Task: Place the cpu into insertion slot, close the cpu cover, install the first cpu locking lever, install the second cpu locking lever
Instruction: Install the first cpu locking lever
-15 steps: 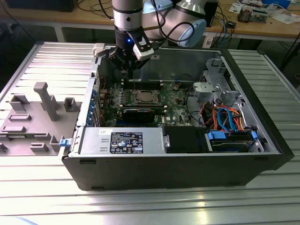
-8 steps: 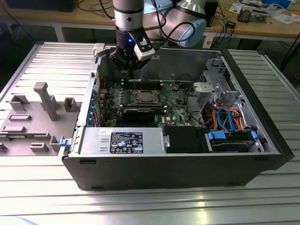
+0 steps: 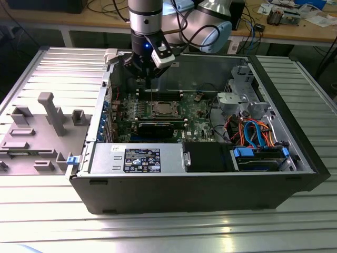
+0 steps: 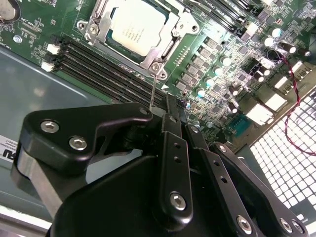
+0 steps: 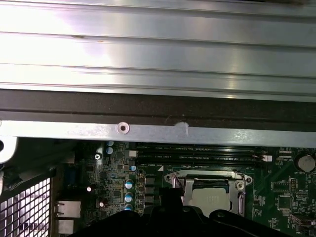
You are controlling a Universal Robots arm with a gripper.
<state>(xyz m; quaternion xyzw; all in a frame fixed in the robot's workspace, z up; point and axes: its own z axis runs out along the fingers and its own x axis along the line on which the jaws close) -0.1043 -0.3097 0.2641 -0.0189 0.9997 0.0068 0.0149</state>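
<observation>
An open computer case (image 3: 295,158) lies on a ribbed metal table, its green motherboard (image 3: 195,113) facing up. The cpu (image 4: 133,27) sits in the socket, silvery top up, also in the first wrist view (image 5: 210,197) and the exterior view (image 3: 160,109). The cpu cover (image 4: 159,54) lies flat around it as a metal frame. A thin wire locking lever (image 4: 154,91) rises from the socket corner up to my gripper (image 4: 158,109). My gripper (image 3: 146,78) hangs just above the socket's far side, its fingers close together on the lever's upper end.
Black memory slots (image 4: 98,64) run beside the socket. The case's rear wall (image 5: 148,129) stands close behind the gripper. A drive cage with orange and blue cables (image 3: 253,132) fills the exterior view's right. A power supply (image 3: 137,158) sits in front, a grey fixture tray (image 3: 37,132) outside.
</observation>
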